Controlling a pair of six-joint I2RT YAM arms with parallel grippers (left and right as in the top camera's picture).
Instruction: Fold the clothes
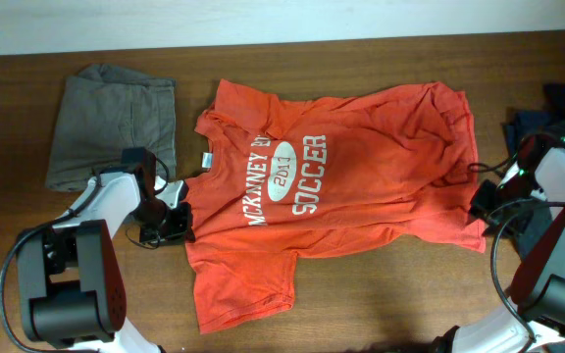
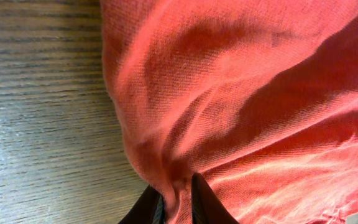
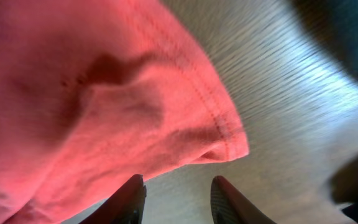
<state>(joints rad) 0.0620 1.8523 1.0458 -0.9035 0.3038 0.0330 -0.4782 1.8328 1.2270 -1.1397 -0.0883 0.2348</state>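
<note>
Orange-red T-shirt (image 1: pixel 361 167) spread rumpled on the worktop (image 1: pixel 381 304): the left tool (image 2: pixel 176 188) is clamped on a pinch of its edge, while the right tool (image 3: pixel 179 180) stands apart just short of the hem corner ahead, which it should seat deeply before both pull the cloth taut.

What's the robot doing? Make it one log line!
left gripper: shut on orange T-shirt edge | right gripper: open by hem | fold: not begun

Bright, even light; soft shadows in T-shirt (image 2: pixel 241 93) folds, right wrist view blurred, table (image 3: pixel 303 93) glaring.
</note>
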